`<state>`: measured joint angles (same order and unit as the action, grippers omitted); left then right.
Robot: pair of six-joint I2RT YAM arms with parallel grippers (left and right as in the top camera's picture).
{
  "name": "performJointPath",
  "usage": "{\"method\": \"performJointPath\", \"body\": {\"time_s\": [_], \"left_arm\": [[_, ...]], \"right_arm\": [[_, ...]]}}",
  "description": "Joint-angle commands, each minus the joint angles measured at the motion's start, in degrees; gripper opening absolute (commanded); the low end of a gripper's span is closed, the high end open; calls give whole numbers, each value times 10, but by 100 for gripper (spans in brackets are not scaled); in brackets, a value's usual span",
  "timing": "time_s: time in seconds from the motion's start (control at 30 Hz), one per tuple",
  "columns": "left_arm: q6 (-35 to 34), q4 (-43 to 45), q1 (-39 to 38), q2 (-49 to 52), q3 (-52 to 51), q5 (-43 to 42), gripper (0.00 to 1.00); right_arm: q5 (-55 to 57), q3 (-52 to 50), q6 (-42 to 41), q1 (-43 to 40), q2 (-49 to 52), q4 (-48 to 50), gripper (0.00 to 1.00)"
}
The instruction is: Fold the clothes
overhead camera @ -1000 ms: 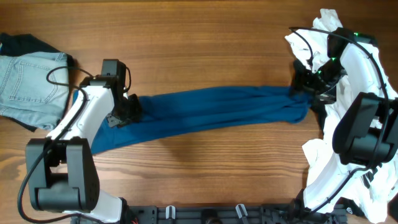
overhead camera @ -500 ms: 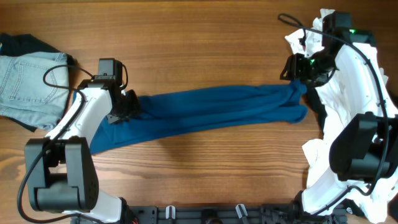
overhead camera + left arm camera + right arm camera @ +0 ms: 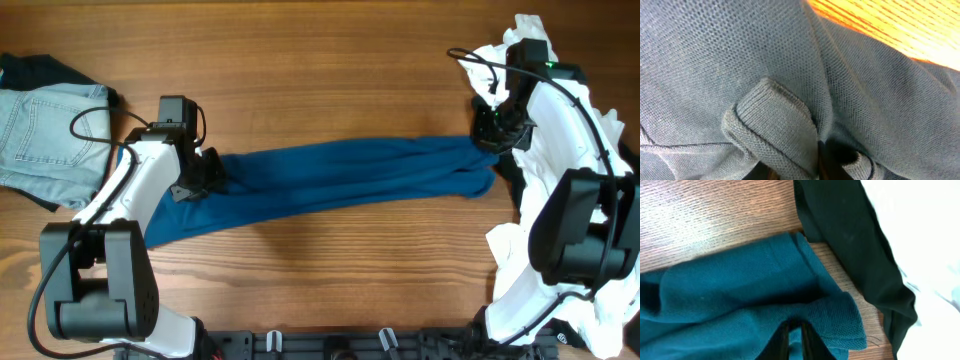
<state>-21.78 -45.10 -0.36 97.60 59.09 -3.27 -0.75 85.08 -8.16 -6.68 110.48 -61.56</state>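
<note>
The clothes are one dark teal-blue shirt [image 3: 340, 180], bunched into a long band across the middle of the table. My left gripper [image 3: 195, 180] sits on its left end. In the left wrist view the knit fabric [image 3: 765, 60] fills the frame, and a ribbed edge [image 3: 775, 125] folds up at the jaws and hides the fingers. My right gripper [image 3: 490, 135] is at the shirt's right end. In the right wrist view its two dark fingers [image 3: 785, 337] stand close together, and my right gripper [image 3: 796, 325] is empty above the teal fabric [image 3: 730, 290].
Light-blue denim shorts [image 3: 45, 135] lie on a dark garment [image 3: 40, 68] at the far left. A pile of white clothes [image 3: 560, 250] runs down the right edge under the right arm. A dark garment [image 3: 850, 240] lies right beside the shirt's end. Bare wood [image 3: 320, 60] shows at the back.
The right gripper swung toward the back, then came forward over the shirt's right end and closed above it. The left gripper stayed where it was on the left end.
</note>
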Motion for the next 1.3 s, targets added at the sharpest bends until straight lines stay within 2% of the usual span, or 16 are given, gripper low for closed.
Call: {"method": "performJointPath", "body": {"time_s": [0.0,0.1,0.2,0.33,0.4,0.43,0.47,0.5,0.63,0.67,0.93,1.0,1.03,1.07,1.17,1.27], "left_arm": [[-1,3,3,-1,-3,1,7],[19,3,5,-5,-2,-1,4],[20,-3,51,-36,27,-3,4],[20,19,116,-68,74,-70,4],[20,10,127,-68,75,-102,4],[20,-7,126,-65,75,-102,4],[21,-12,126,-64,75,-101,4],[21,-16,126,-64,75,-101,4],[20,-18,126,-64,75,-102,4],[20,-19,126,-64,75,-102,4],[20,-21,126,-64,75,-102,4],[20,-20,126,-64,75,-102,4],[20,-20,126,-64,75,-102,4],[20,-20,126,-64,75,-102,4],[21,-4,127,-64,75,-101,4],[20,127,140,-64,81,-100,4]], "right_arm": [[12,-3,-10,0,9,0,5],[11,-3,-24,0,9,13,4],[-12,25,-23,-1,8,35,4],[-28,64,-23,-1,5,21,4],[-24,63,-23,-1,6,-16,14],[-6,56,-26,-1,6,-32,27],[-3,51,-28,-2,6,-33,47],[-4,39,-28,-1,7,-31,51],[-19,0,-25,-1,7,33,49],[-19,-4,-25,-1,8,52,44],[-22,-4,-65,0,55,59,40],[-26,-4,-69,0,61,77,33],[-28,-4,-71,0,61,82,22],[-28,-4,-71,0,61,83,4],[-53,6,-69,0,58,88,4],[-53,98,-70,-2,40,91,4]]}}
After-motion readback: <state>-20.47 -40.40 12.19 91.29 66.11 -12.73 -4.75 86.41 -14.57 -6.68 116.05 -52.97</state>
